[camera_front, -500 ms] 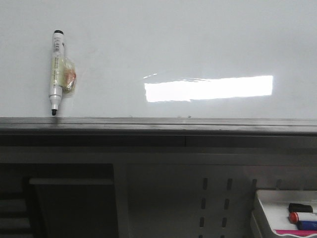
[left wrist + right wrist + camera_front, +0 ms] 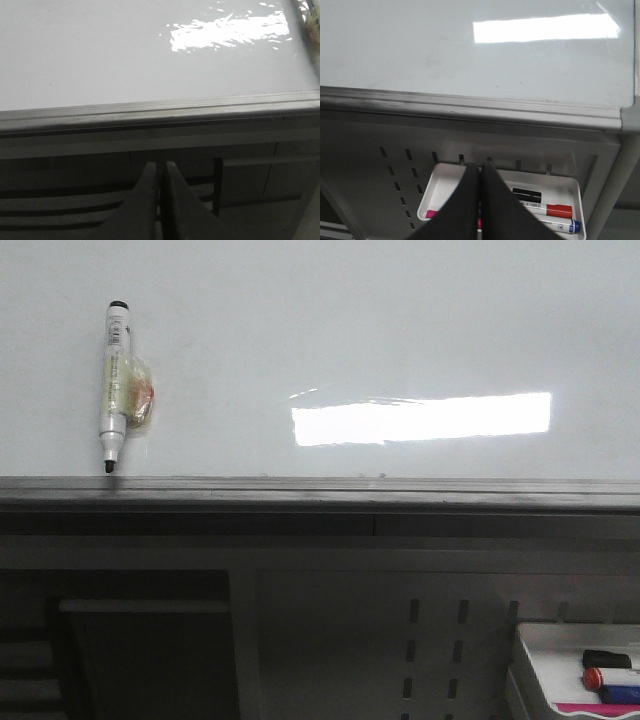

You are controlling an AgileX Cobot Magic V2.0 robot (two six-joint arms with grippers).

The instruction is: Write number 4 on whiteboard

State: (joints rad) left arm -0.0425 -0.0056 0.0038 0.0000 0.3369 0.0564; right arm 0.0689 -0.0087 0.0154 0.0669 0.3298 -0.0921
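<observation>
Starting out: the whiteboard (image 2: 400, 320) is blank, no 4 drawn. Both the left hand (image 2: 161, 175) and right hand (image 2: 480, 180) are pressed together, empty. Next, the right must open over the tray (image 2: 572, 187) for a marker (image 2: 552, 210).

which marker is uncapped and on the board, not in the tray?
The white marker at the whiteboard's left side: upright, black tip bare, pointing down at the grey rail. The red-capped marker and blue-capped marker lie in the tray.
</observation>
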